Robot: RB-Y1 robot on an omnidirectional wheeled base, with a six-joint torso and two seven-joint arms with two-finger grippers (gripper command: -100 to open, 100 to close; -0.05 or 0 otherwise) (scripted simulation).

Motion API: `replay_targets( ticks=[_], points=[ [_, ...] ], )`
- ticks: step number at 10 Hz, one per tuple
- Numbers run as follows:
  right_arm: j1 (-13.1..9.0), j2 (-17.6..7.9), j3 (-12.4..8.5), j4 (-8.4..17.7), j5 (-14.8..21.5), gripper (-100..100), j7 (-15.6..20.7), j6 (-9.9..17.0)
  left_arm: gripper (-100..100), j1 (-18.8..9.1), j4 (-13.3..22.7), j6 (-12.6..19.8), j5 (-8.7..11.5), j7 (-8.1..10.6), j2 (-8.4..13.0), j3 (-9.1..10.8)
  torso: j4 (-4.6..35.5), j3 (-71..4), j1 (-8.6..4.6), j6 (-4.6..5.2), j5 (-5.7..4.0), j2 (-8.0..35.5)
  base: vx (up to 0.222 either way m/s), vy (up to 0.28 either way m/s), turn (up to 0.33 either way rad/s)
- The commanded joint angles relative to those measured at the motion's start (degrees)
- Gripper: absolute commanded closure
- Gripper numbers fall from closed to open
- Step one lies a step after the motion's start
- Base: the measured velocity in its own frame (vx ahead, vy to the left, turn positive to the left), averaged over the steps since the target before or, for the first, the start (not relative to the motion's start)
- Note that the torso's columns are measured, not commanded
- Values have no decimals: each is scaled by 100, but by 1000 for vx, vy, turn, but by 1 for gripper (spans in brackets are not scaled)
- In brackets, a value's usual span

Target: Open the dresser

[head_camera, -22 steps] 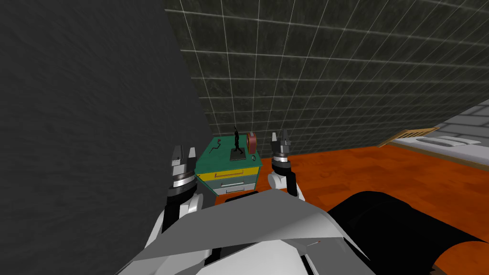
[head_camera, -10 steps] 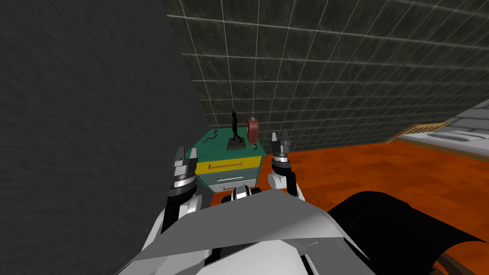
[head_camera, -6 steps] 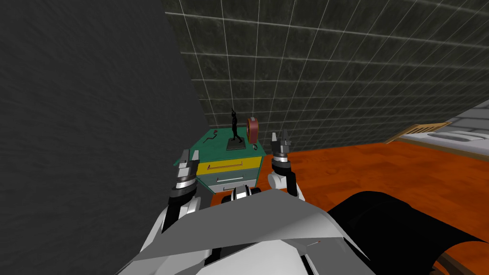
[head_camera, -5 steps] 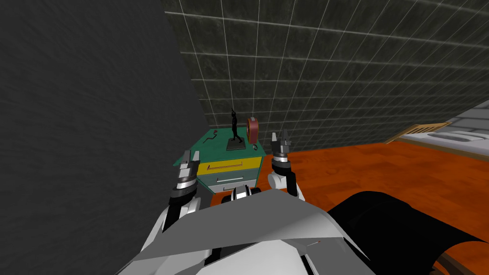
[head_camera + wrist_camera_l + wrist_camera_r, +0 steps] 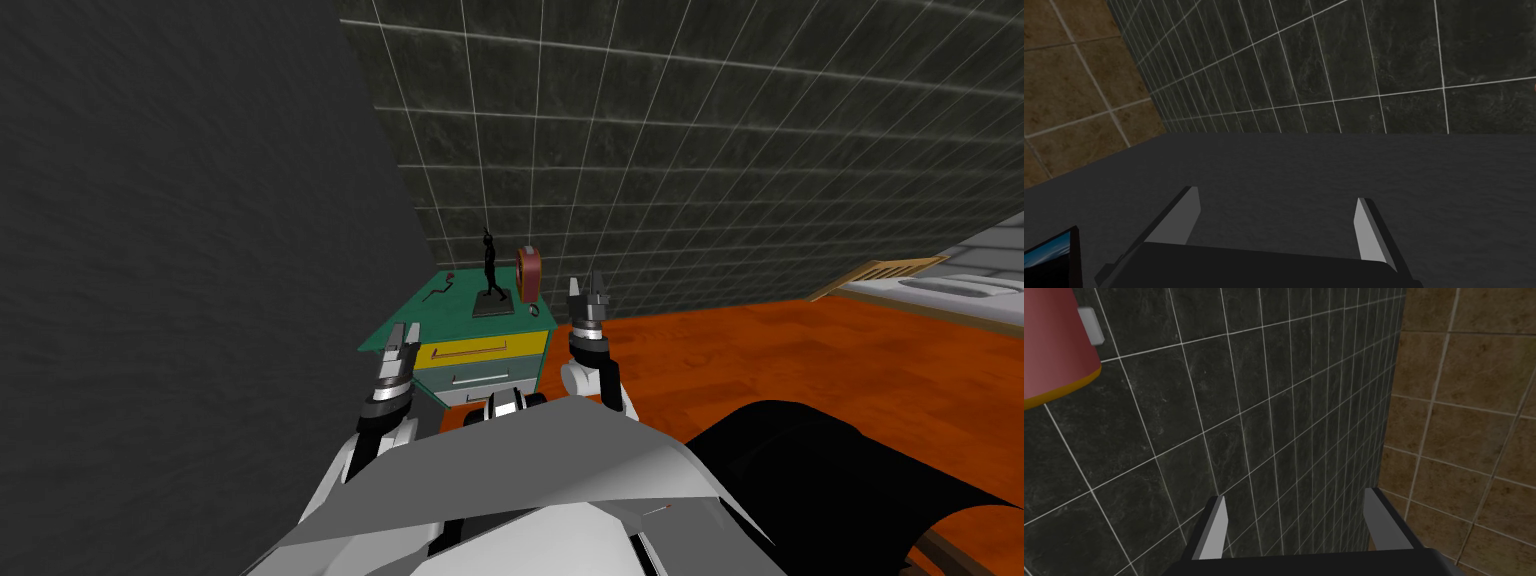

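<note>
The dresser (image 5: 455, 300) stands against the tiled wall (image 5: 700, 150). The left hand (image 5: 401, 338) is open by its front left corner, and the right hand (image 5: 587, 285) is open too. I'd square the left hand to the yellow drawer (image 5: 530, 343), straddle its handle (image 5: 478, 349), then close.

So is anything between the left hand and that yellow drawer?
Nothing that I can see. The left gripper, fingers open, hovers at the left front corner of the dresser, beside the yellow drawer. The figurine and red object stand on top, out of the way.

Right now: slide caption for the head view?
Left gripper, open, by the yellow top drawer of the green-topped dresser; right gripper, open, at its other side.
</note>
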Motion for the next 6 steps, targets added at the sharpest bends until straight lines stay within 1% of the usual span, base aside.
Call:
replay_targets(
  ticks=[1,2,3,4,5,6],
  points=[
    [0,0,0,0,0,0,0,0,-100,-23,420,-369,-59,6,49,52,0,1,0,0,0,0,21,-9,1],
    [0,0,0,0,0,0,0,0,-100,-23,480,-393,-59,6,49,52,0,0,-1,0,0,-1,17,-8,1],
    [0,0,0,0,0,0,0,0,-100,-41,704,-579,-84,15,70,84,0,0,-2,0,-1,0,20,-7,0],
    [0,0,0,0,0,0,0,0,-100,-61,842,-765,-111,24,87,117,0,0,-1,0,0,-1,25,-12,2],
    [0,0,0,0,0,0,0,0,-100,-61,937,-770,-111,24,87,117,-1,-2,-2,0,0,-4,21,-7,-1],
    [0,0,0,0,0,0,0,0,-100,-82,1109,-967,-137,33,101,151,-1,-1,-1,0,0,-2,22,-6,0]
  ],
)
